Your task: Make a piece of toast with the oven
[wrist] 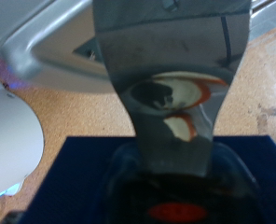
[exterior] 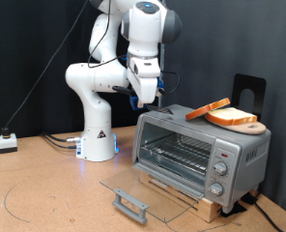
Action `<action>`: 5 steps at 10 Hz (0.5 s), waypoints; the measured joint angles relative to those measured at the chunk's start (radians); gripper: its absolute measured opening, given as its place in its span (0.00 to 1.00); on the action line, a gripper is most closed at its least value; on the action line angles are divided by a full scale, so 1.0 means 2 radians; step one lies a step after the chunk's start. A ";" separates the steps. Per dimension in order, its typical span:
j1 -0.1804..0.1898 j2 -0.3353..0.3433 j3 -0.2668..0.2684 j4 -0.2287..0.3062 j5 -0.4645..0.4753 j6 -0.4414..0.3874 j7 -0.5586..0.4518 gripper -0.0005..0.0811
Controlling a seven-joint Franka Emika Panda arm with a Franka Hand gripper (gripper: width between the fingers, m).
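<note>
The boxy silver-grey toaster oven [exterior: 201,150] sits on a low wooden block on the brown table [exterior: 46,193], its glass drop-down door [exterior: 148,198] lying fully open with the grey bar handle [exterior: 129,204] at its outer edge, and the wire rack inside looks bare. Two square slices of pale bread with tan-brown crust [exterior: 225,113] rest on a round wooden board [exterior: 247,126] on the oven's roof, one leaning on the other.

The white arm's pincer [exterior: 146,100] hangs above the roof's corner on the exterior view's left, apart from the bread. How far its fingers are spread, I cannot tell, but they are gripping a spatula; the wrist view is largely filled by its grey metal blade.

The risks, as I judge them: the leaning slices could slide off the board if nudged, a soft slice could tear under a hard squeeze, and a low approach could knock the roof or the open door.
</note>
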State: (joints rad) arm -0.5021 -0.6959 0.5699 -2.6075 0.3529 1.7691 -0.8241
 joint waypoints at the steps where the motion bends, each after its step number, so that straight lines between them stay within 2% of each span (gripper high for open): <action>1: 0.000 0.006 0.008 0.000 0.008 0.009 0.007 0.49; 5: 0.000 0.028 0.027 0.005 0.025 0.033 0.025 0.49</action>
State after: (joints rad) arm -0.5025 -0.6392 0.6231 -2.5971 0.4025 1.8354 -0.7741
